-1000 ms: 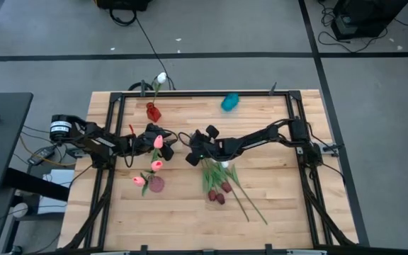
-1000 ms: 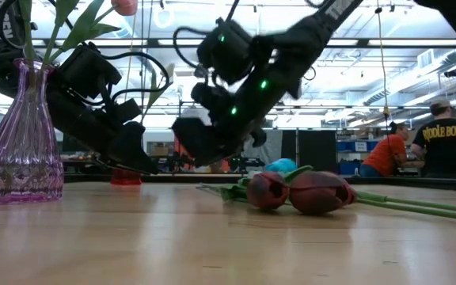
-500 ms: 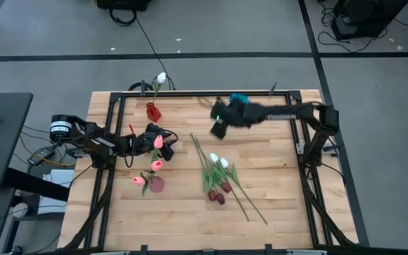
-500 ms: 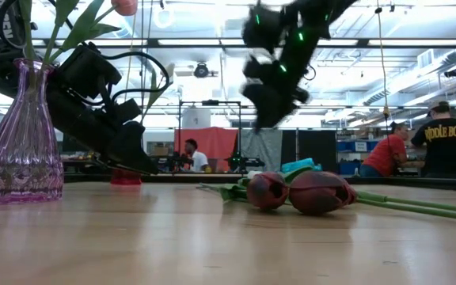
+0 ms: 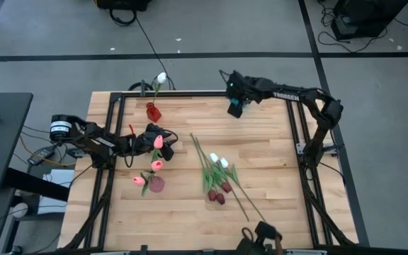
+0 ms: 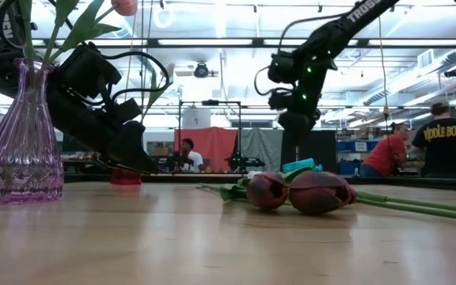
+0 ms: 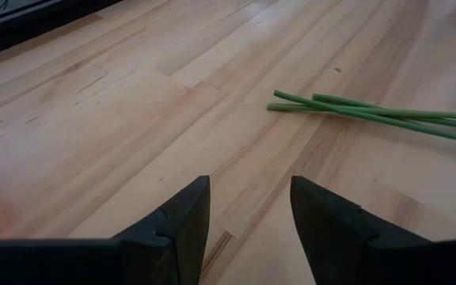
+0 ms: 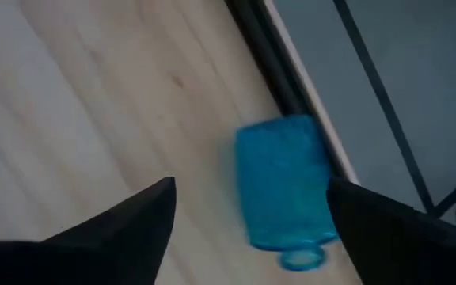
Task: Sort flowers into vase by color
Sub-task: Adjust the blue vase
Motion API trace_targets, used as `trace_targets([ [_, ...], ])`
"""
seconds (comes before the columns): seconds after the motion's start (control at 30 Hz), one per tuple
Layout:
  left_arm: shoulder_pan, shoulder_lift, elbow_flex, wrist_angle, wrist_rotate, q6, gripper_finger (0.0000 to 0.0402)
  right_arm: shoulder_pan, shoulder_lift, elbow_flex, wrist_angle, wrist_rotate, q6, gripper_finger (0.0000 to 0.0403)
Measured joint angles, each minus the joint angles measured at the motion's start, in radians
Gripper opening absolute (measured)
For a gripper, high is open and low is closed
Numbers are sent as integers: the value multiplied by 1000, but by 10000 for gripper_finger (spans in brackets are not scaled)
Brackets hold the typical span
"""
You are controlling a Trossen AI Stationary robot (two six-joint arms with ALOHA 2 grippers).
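Three pink tulips (image 5: 156, 164) stand in the purple vase (image 6: 22, 150) at the left. A white tulip (image 5: 161, 78) stands in the red vase (image 5: 153, 111) at the far left. Loose white and maroon flowers (image 5: 217, 177) lie on the table's middle, with the maroon heads (image 6: 291, 191) nearest. The blue vase (image 8: 283, 186) lies on its side by the far edge. My right gripper (image 8: 250, 184) hangs open above it, a finger to either side, touching nothing. My left gripper (image 7: 248, 214) is open and empty beside the pink tulips, low over the wood.
A black frame rail (image 5: 190, 93) runs along the table's far edge, right behind the blue vase. Green stem ends (image 7: 370, 111) lie ahead of my left gripper. A dark object (image 5: 261, 234) shows at the near edge. People stand in the room beyond (image 6: 442, 146).
My right gripper has risen from low over the loose flowers at the table's middle. It has swung toward the far edge and now hangs over the blue vase. The loose flowers lie where they were.
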Motion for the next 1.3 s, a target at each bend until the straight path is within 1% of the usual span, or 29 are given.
trace_targets([
  [0.13,0,0,0,0,0,0,182,-69,0,0,8,-59,-78,382],
  [0.2,0,0,0,3,0,0,182,-99,1,0,23,-81,-105,395],
  [0.27,0,0,0,4,0,0,182,-130,1,0,37,-104,-142,395],
  [0.4,0,0,0,7,0,0,182,-184,2,-8,82,-181,-151,390],
  [0.53,0,0,0,11,0,1,182,-203,2,-43,145,-211,-182,395],
  [0.67,0,0,0,16,0,1,182,-204,2,-85,191,-212,-196,399],
  [1.03,0,0,0,28,0,1,182,-201,3,-219,243,-205,-196,387],
  [1.17,0,0,0,28,0,1,182,-187,3,-252,249,-240,-188,368],
  [1.3,0,0,0,28,0,1,182,-159,3,-264,207,-240,-169,348],
])
